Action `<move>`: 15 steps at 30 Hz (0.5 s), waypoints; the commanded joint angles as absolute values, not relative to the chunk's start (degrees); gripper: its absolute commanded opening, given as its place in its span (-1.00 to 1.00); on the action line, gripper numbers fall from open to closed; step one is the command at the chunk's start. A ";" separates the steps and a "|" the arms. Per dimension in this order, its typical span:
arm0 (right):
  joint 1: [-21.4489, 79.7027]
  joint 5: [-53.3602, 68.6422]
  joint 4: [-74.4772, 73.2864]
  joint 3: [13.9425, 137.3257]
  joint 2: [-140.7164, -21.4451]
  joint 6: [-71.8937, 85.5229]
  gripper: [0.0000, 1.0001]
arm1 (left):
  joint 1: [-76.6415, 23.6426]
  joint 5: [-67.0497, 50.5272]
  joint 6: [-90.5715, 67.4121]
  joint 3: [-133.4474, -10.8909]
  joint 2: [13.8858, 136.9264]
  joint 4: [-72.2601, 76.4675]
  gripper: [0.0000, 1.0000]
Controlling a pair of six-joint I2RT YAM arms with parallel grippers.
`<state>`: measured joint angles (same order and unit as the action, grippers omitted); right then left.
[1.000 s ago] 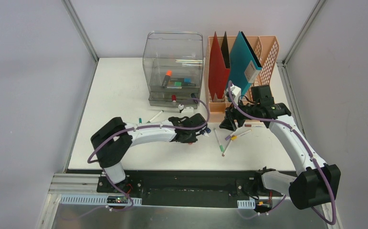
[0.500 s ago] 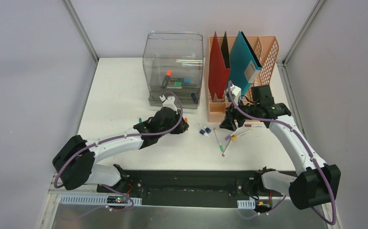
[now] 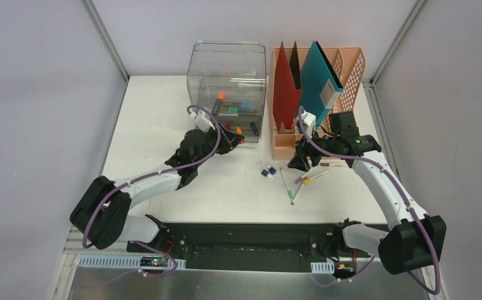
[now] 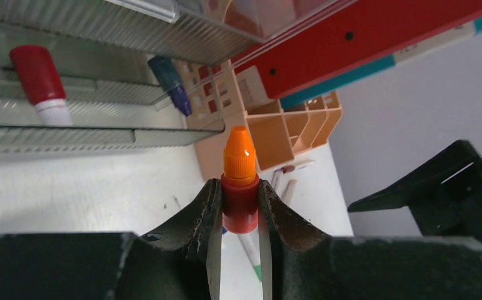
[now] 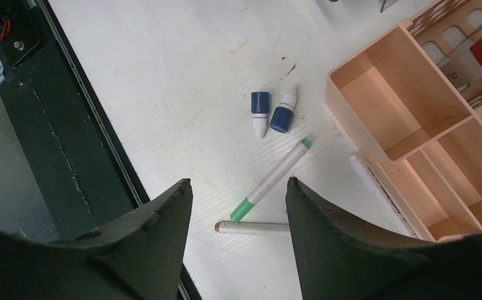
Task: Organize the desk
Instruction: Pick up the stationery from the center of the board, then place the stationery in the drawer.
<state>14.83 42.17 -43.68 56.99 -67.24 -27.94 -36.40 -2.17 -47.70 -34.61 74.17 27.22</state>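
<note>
On the white desk (image 3: 157, 125), my left gripper (image 3: 235, 134) is shut on a small red tube with an orange cap (image 4: 238, 147), held just in front of the clear drawer box (image 3: 229, 75). The cap points at the box's lower drawer (image 4: 88, 134). In that drawer lie a red-capped tube (image 4: 38, 81) and a dark blue marker (image 4: 172, 81). My right gripper (image 5: 238, 182) hangs open above loose pens, holding nothing. Below it are a green-tipped pen (image 5: 272, 178) and a white pen (image 5: 251, 227).
Two small blue-capped bottles (image 5: 269, 112) lie left of the pens. The peach file rack (image 3: 351, 69) at the back right holds a red folder (image 3: 285, 87) and a teal folder (image 3: 316, 81). Its low front compartments (image 5: 357, 125) are close to my right gripper.
My left arm has swung from the middle of the desk back and left to the front of the drawer box, carrying the orange-capped tube. The right arm has not moved.
</note>
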 commanded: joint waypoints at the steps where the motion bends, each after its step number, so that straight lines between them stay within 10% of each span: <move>1: 14.68 42.01 -43.06 57.92 -65.78 -29.26 0.19 | -34.81 -4.23 -54.23 -35.20 77.45 41.64 -1.00; 15: 14.67 41.92 -43.07 57.74 -64.95 -29.53 0.19 | -34.58 19.11 -74.29 -49.54 81.60 8.55 -1.00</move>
<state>14.83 42.11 -43.68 56.99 -66.43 -28.25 -35.14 12.25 -66.13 -45.15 80.27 18.46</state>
